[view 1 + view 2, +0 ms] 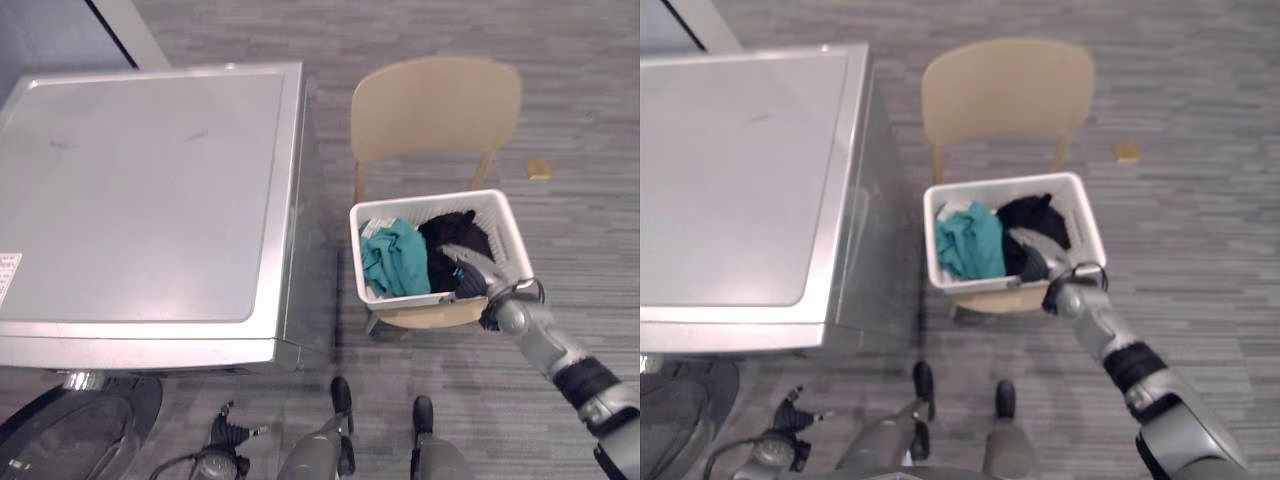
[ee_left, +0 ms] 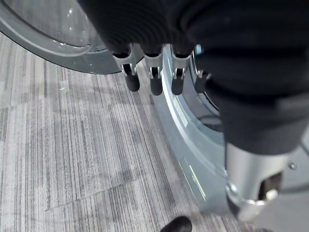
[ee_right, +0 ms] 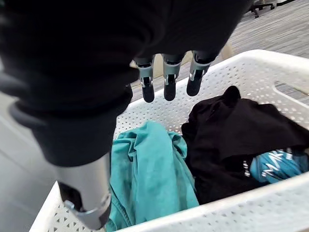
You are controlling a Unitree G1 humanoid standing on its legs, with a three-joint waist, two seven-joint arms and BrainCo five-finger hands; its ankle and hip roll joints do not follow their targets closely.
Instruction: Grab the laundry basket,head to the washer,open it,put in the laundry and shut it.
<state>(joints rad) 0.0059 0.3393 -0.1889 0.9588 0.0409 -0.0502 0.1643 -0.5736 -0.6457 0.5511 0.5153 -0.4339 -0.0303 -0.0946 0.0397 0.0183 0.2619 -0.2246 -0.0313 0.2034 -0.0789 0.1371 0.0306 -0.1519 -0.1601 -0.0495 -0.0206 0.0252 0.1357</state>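
A white laundry basket [image 1: 515, 236] sits on the seat of a tan chair [image 1: 435, 105] to the right of the washer [image 1: 140, 200]. In the basket lie a teal cloth [image 3: 145, 179] and black clothing [image 3: 241, 135], with a patterned teal piece [image 3: 276, 165] tucked under the black. My right hand [image 1: 470, 265] reaches over the basket's near rim and hovers above the clothes, fingers [image 3: 169, 84] straight and holding nothing. My left hand [image 2: 155, 82] hangs low beside the washer's front, fingers relaxed and empty. The round glass door [image 1: 70, 430] stands swung open.
The washer's flat grey top fills the left of the eye views. A small tan object [image 1: 540, 170] lies on the striped grey carpet right of the chair. Open carpet lies around the chair and in front of the washer.
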